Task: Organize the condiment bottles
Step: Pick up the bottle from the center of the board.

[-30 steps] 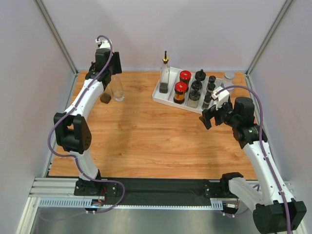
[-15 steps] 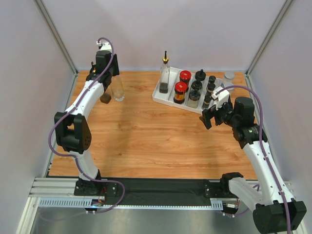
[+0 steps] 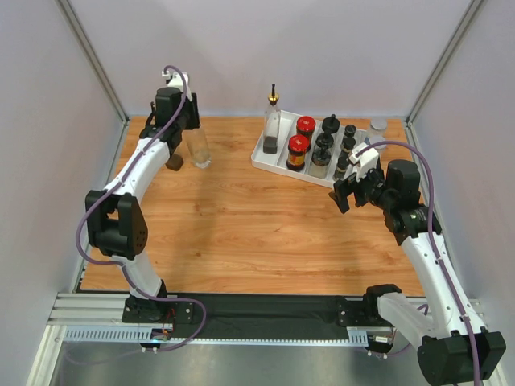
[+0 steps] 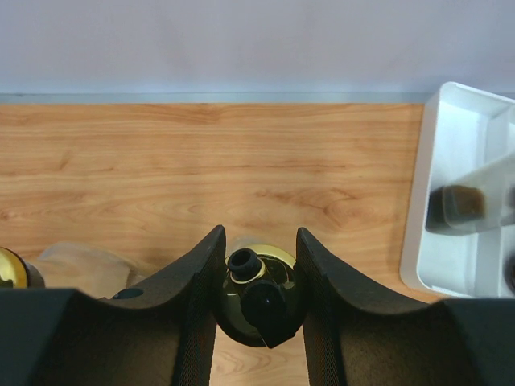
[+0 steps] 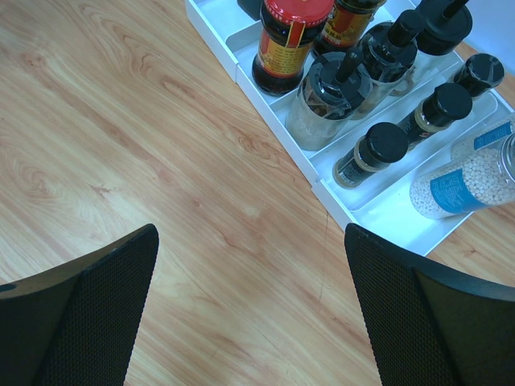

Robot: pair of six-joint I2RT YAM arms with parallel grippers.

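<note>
Pourer bottle [image 4: 259,289] sits pinched inside left end effector [image 4: 259,235] — right end effector [image 5: 249,235] hangs spread.

Left arm [image 3: 143,163] stretched far back, left claw [image 4: 259,245] clamped; right claw [image 5: 249,241] spread wide.

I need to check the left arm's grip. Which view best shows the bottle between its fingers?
Left wrist: the bottle fills the gap between the fingers, its gold collar and black spout seen from above. Top external shows only its clear body from afar, the grip hidden. Right wrist misses it.
</note>
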